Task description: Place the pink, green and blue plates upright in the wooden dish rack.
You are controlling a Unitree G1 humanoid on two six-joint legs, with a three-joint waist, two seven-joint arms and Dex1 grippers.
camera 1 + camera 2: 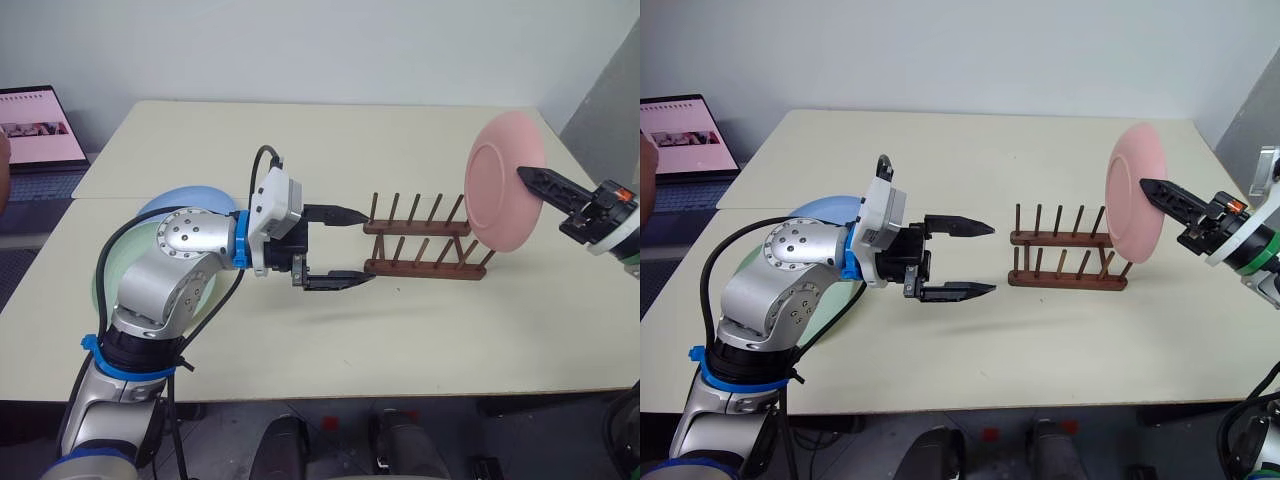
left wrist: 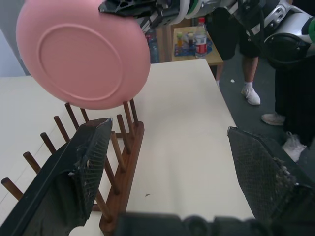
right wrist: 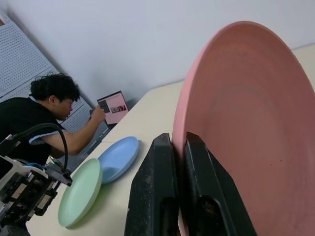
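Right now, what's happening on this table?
The right gripper is shut on the rim of the pink plate, holding it upright in the air over the right end of the wooden dish rack, whose slots hold no plates. The left gripper hangs open at the rack's left end. The green plate and blue plate lie flat on the table.

no readable text, labels or signs

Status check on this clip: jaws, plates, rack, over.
Left gripper open, empty, beside wooden dish rack. Right gripper shut on pink plate, upright above rack's end. Rack empty. Green plate, blue plate flat on table.
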